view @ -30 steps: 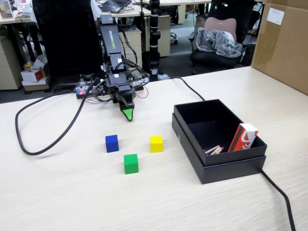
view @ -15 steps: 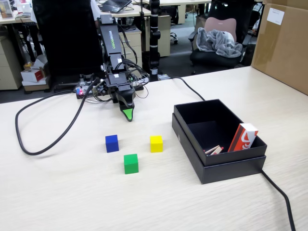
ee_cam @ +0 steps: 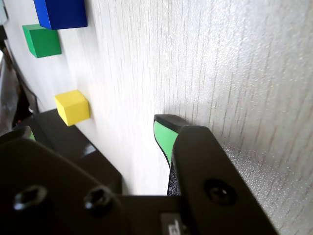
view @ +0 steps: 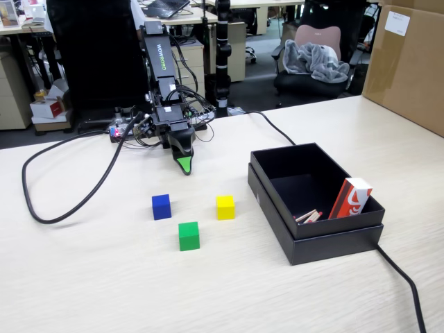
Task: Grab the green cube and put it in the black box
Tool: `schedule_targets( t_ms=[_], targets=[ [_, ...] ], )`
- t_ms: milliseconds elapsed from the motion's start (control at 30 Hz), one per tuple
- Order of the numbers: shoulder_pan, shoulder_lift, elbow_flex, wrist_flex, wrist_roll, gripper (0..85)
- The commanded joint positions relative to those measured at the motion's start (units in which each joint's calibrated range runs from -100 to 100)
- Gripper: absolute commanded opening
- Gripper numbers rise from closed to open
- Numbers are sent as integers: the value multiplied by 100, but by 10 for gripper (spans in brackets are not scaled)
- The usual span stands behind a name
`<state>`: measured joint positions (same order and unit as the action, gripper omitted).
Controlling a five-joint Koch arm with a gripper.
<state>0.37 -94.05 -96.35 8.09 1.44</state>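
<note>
Green, the green cube (view: 189, 236) sits untouched on the worktop, left of the black box (view: 313, 239), well apart from my gripper (view: 184, 165), whose jaws' opening I cannot tell, so everything is left.

Office chair (view: 316, 59) and desks (view: 201, 41) behind pale table (view: 104, 277)

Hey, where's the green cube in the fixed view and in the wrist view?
Fixed view: the green cube sits low, left of centre, nearest the camera of the three cubes.
Wrist view: top left corner, just under the blue cube.
Shared landmark: the yellow cube.
</note>
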Motion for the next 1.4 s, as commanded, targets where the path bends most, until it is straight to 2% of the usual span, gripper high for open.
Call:
schedule_targets(
  t_ms=[0,1233,1367],
  targets=[
    [0,47,-39,-79,-15,488],
    [-39,36,7,-105,-5,484],
    [-78,-114,342,-831,-10,472]
  ],
)
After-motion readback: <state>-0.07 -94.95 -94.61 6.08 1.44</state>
